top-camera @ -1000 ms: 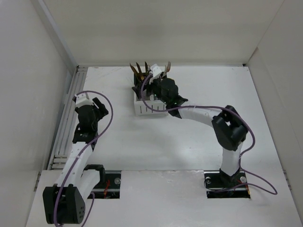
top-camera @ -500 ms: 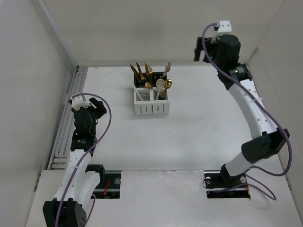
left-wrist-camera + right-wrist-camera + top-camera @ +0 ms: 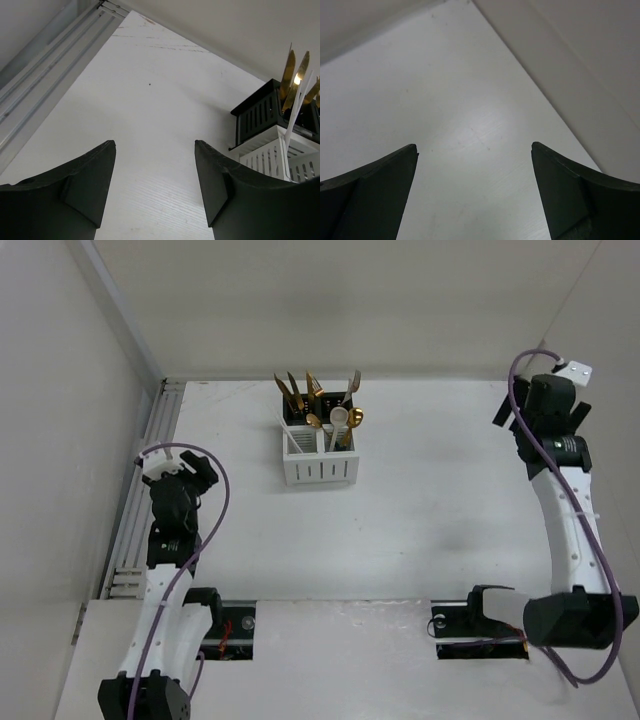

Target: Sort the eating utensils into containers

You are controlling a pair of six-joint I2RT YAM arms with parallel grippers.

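Far from left hand [image 3: 154,144], utensils [image 3: 288,75] (upright)

Soft, even light from overhead fills the top view. The white matte table [image 3: 420,500] is bright without blown-out patches, and the pale walls [image 3: 350,300] read slightly grey. The white slotted cutlery holder [image 3: 318,470] casts only a faint, short shadow at its base, and a dim grey smudge of shadow lies right of the table's centre. The gold utensil heads [image 3: 312,390] show small glints. In the left wrist view the left gripper [image 3: 154,145] has dark plastic fingers [image 3: 80,185] that are underexposed and soft-edged, while a gold serrated blade [image 3: 289,67] carries a hot glare spot. In the right wrist view a broad sheen crosses the table between the blurred black fingers [image 3: 370,195] of the right gripper [image 3: 474,146].
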